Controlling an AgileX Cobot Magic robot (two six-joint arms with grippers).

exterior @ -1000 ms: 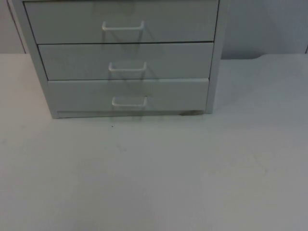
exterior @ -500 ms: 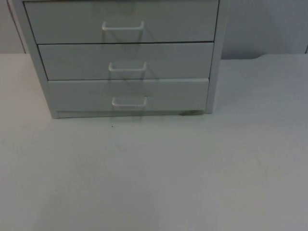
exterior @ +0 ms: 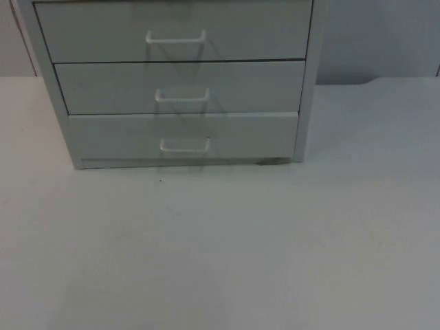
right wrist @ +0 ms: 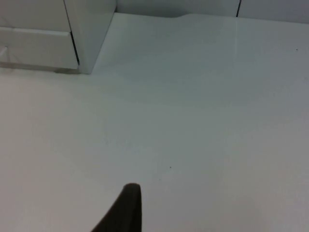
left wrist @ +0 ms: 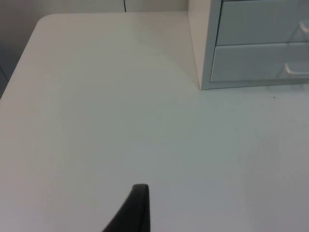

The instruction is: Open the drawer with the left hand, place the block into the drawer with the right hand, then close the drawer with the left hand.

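Left end effector [left wrist: 137,208] above table; right end effector [right wrist: 126,205] likewise; both arms wait.

Each gripper's fingertip [left wrist: 137,205] is black, smooth and tapered.

White table top [exterior: 275,247] ending at a grey partition wall [exterior: 378,41].

Bare and pale across the near half, marked by a tiny dark speck [exterior: 161,181] out front and a small brownish smudge [exterior: 273,162] further back. Rounded at one far corner [left wrist: 46,19]. Split by dark vertical seams [right wrist: 238,7] along the wall behind.
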